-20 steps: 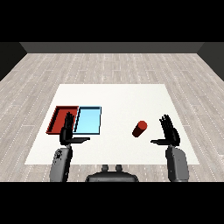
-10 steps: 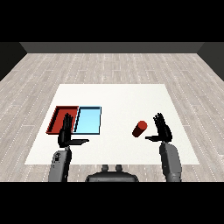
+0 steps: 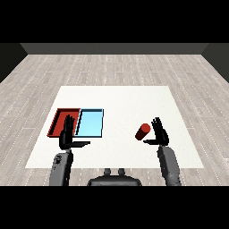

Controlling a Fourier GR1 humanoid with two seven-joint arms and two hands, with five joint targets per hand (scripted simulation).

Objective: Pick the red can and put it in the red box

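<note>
- The red can (image 3: 143, 132) stood upright on the bench (image 3: 120, 96), well apart from the red tray (image 3: 57, 121).
- The right hand (image 3: 159, 133) stood spread just beside the can, not gripping.
- The left hand (image 3: 68, 134) hovered spread.
- Step: approach. Next, probably: curl the fingers round the can.

Bare test room: white table (image 3: 116, 96), grey plank floor (image 3: 112, 67).

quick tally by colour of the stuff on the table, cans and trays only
Red: 2, the red can and the red tray
Light blue: 1, the light blue tray
Total: 3
</note>
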